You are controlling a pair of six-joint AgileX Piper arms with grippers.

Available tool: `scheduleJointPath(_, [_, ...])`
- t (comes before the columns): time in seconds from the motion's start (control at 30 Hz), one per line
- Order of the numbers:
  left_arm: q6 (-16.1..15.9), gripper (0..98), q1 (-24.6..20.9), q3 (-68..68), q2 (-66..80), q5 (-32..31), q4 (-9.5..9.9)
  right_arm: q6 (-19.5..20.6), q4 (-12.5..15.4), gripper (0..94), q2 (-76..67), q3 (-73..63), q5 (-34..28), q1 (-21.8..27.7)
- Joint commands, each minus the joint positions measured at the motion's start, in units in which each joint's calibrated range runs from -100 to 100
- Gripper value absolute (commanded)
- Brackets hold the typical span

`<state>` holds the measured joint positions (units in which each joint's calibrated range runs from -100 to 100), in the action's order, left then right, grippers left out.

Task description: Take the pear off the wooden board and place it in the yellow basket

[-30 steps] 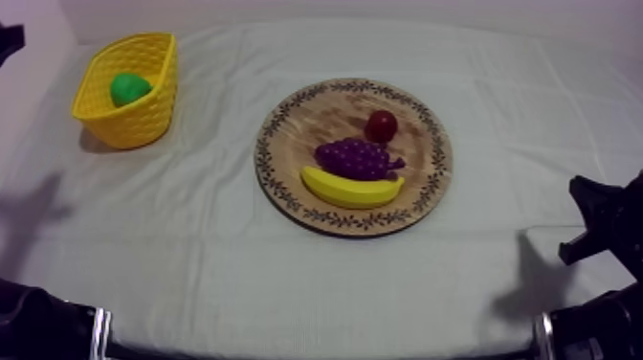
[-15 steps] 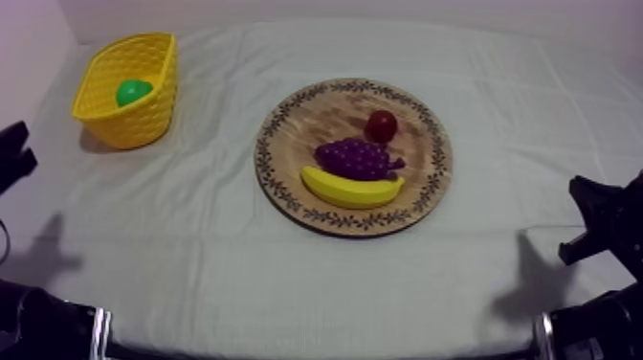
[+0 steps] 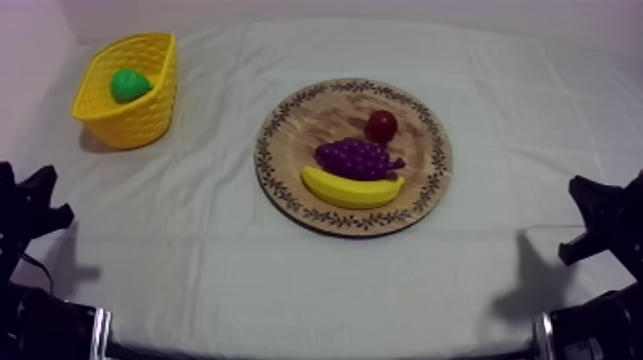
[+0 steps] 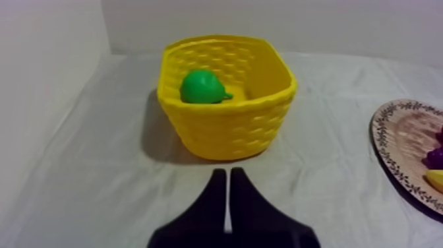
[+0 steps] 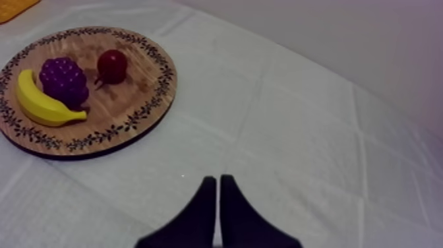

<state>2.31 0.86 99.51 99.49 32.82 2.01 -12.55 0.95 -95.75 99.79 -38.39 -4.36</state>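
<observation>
The pear [image 4: 203, 87] lies inside the yellow basket [image 4: 224, 132], toward its back left part as the left wrist camera sees it, with its narrow end turned toward the middle of the basket; whether it leans against the wall there is hard to tell. The basket stands on the grey-white cloth [image 3: 191, 249] at the table's far left, well apart from the round wooden board [image 3: 325, 113]. On the board rest the banana [image 3: 349, 188], the bunch of grapes [image 3: 356, 158] just behind it and touching it, and the small red fruit [image 3: 381, 125] just beyond the grapes. The left gripper [image 4: 227, 178] is clenched on nothing, its black fingers lying together as a narrow wedge that points at the basket's near wall from a short way off. The right gripper [image 5: 216, 181] is likewise closed and empty, over bare cloth near the board's rim.
</observation>
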Motion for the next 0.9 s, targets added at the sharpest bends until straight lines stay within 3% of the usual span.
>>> scheduleJointPath(0.0, [5.8,0.0,-0.1,0.1,0.1,-0.1,-0.06,0.0,0.0,0.3,0.0,0.0,0.0,0.0])
scheduleJointPath(0.17, [9.4,0.0,-0.2,0.2,0.3,-0.2,-0.08,0.0,0.0,0.3,0.0,0.0,0.0,0.0])
scheduleJointPath(0.87, [9.3,0.0,-0.2,0.3,0.3,-0.2,-0.08,0.0,0.0,0.3,0.0,0.0,0.0,0.0])
